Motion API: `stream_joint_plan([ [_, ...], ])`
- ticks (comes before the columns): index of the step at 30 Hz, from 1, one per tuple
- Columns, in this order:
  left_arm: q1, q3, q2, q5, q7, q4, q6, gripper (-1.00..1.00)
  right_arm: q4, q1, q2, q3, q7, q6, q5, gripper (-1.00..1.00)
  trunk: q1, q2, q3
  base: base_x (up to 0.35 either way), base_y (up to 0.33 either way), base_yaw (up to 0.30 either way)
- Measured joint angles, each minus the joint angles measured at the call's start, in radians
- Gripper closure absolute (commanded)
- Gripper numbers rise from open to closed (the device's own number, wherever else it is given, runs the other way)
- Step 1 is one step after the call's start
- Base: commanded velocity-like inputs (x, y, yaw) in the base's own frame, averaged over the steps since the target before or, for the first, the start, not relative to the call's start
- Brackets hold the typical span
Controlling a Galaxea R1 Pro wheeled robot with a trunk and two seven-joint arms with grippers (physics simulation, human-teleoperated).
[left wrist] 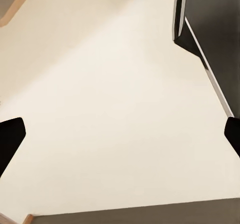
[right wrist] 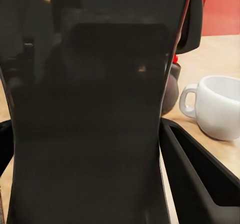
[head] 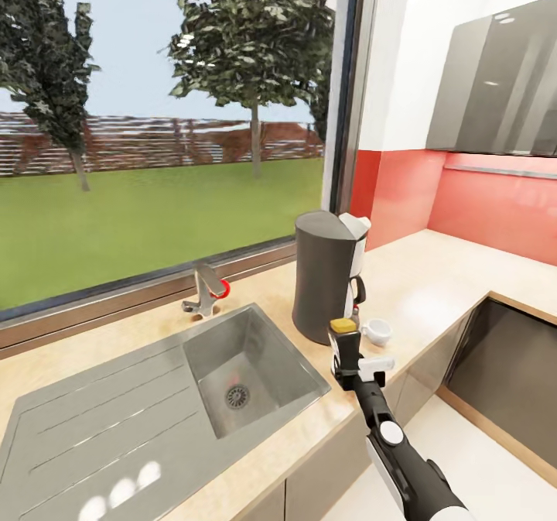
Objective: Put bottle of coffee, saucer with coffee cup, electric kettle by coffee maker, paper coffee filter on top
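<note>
Head view: right gripper (head: 346, 348) clamped on the bottle of coffee (head: 343, 326), between countertop (head: 433, 281) edge and coffee maker (head: 325, 273); left gripper (left wrist: 120, 134) splayed.

No legible text, label, brand, number or sign appears on any surface in these views.

This is a home kitchen. A light beige wood-look bench (head: 433, 281) runs under a wide window (head: 162, 118) and turns a corner along a red backsplash (head: 480, 211). A steel sink (head: 232, 351) with a ribbed draining board and a tap (head: 205, 293) is set into the bench near the window edge. A dark grey coffee maker (head: 325, 273) stands on the bench just beside the sink, with a white cup (head: 377, 330) near its foot. Glossy dark wall cabinets (head: 495, 80) hang above the backsplash. Outside lie a lawn, trees and a fence.
</note>
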Motion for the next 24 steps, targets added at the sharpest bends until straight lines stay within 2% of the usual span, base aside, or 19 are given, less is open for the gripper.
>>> stream_joint_plan([
  [24, -0.001, 0.005, -0.001, 0.0, 0.008, -0.001, 0.014, -1.0, 0.002, 0.0, 0.002, 0.0, -0.001, 0.0, -0.001, 1.0, 0.0, 0.0, -0.006, 0.022, 0.0, 0.0],
])
